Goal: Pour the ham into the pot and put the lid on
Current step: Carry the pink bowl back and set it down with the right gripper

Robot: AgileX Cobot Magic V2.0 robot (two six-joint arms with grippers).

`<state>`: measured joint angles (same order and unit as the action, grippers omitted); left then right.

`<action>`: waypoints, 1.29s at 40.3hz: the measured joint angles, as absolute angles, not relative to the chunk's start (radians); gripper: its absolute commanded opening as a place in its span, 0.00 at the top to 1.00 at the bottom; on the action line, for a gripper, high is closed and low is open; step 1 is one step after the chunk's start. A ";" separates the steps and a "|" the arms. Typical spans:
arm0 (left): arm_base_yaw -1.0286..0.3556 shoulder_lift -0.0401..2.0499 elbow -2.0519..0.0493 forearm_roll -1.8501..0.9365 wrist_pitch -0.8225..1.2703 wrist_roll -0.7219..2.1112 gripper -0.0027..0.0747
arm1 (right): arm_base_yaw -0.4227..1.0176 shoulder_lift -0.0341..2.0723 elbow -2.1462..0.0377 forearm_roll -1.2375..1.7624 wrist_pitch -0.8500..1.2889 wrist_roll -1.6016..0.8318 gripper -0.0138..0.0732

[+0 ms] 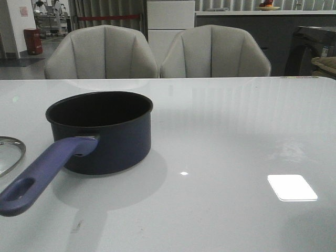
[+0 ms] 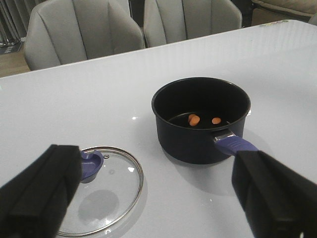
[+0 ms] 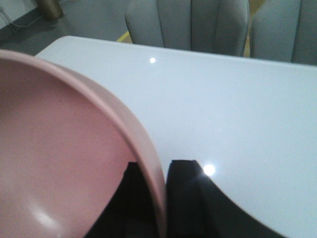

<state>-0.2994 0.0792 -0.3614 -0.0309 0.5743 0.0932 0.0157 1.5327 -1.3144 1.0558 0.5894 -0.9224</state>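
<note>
No readable text, labels, brands or numbers in any view. Wall sign [image 1: 23,11] far back left in front view is too small and blurred to read.

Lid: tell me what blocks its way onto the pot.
Nothing visible. The lid lies flat on the table beside the pot, whose mouth is open with only ham inside. The left end effector is open.

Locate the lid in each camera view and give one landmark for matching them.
Front view: lid cut off at the left edge, left of the pot handle.
Left wrist view: lid flat on the table, beside the pot.
Right wrist view: not in it.
Shared landmark: the pot.
</note>
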 measured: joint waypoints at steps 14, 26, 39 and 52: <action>-0.299 0.079 -0.361 -0.035 0.574 0.093 0.13 | -0.099 1.533 -1.314 0.321 0.771 -0.364 0.68; -0.299 0.079 -0.361 -0.035 0.574 0.093 0.13 | -0.099 1.640 -1.315 0.230 0.947 -0.254 0.68; -0.299 0.075 -0.361 -0.035 0.574 0.093 0.13 | -0.099 1.809 -1.315 0.173 0.964 -0.248 0.68; -0.299 0.075 -0.361 -0.035 0.574 0.091 0.13 | -0.084 1.866 -1.316 0.182 0.897 -0.246 0.50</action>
<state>-0.2994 0.0747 -0.3614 -0.0346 0.5740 0.0915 -0.0841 1.8663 -1.3165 0.1816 0.8970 -0.2455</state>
